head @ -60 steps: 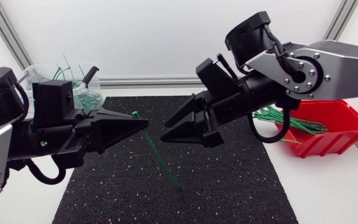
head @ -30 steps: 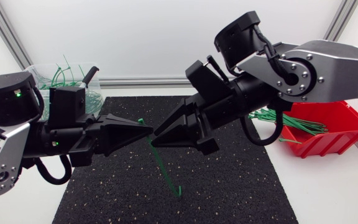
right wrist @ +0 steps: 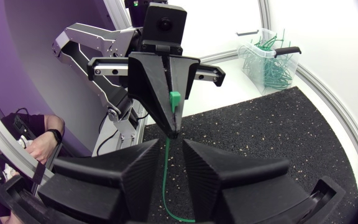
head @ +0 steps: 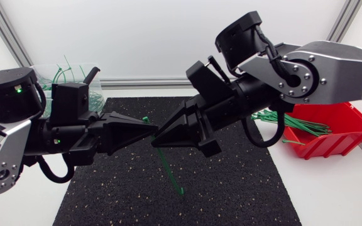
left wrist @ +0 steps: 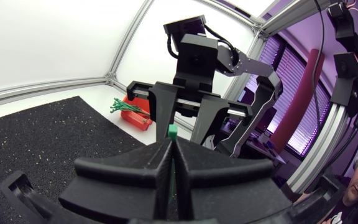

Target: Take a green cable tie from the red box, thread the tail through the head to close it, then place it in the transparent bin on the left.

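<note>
The green cable tie [head: 163, 162] hangs above the black mat [head: 244, 188], and the left gripper [head: 151, 129] has its fingers pinched tight just below the tie's head. The right gripper [head: 158, 140] has its fingers narrowly parted around the strap. The tie looks light, springy and slick, so it is best taken near the head.

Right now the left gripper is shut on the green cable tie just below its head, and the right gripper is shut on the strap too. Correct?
Not quite. The right gripper is open: the right wrist view shows a gap between its fingers, with the strap hanging in it. The rest holds: the left gripper is shut on the green cable tie just below its head.
</note>
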`<state>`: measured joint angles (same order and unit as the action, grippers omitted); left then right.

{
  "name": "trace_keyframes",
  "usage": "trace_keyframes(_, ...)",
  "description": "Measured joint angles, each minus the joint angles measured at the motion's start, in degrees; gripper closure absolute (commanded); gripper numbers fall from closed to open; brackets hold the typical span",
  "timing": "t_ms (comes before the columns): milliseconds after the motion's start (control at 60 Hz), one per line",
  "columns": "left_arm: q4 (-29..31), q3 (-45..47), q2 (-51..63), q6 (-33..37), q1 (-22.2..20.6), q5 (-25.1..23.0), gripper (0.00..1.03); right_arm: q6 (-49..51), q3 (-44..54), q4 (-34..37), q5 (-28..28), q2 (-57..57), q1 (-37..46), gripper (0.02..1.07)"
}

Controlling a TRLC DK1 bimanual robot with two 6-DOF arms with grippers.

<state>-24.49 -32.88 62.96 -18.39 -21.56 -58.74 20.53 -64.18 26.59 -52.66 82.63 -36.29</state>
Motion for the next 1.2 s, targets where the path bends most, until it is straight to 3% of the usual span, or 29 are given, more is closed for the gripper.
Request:
trace_keyframes(150, -0.02, -0.33, 0.00, -0.26, 0.00, 0.00, 1.00, -0.87, 0.00, -0.66, -2.23, 0.02, 0.02, 1.01)
trace_keyframes(500, -0.94, -1.05, 0.22, -1.33, 0.00, -0.57, 0.99, -2.25, 1.11, -2.97, -3.43, -0.15, 1.09, 1.01)
trace_keyframes(600, -1.18, -1.07, 0.33, -2.51, 0.00, -0.61, 0.81, -2.80, 1.57, -3.58, -4.35, -0.22, 1.51, 1.01)
trace_keyframes(750, -2.80, -1.79, 0.33, -4.57, 1.11, -0.55, 0.78, -3.87, 2.29, -4.09, -4.44, -0.22, 2.25, 1.01)
trace_keyframes(1200, -3.13, -2.12, -0.35, -12.68, 4.17, -0.35, 0.78, -5.18, 2.43, -5.55, -4.55, -0.22, 2.23, 1.01)
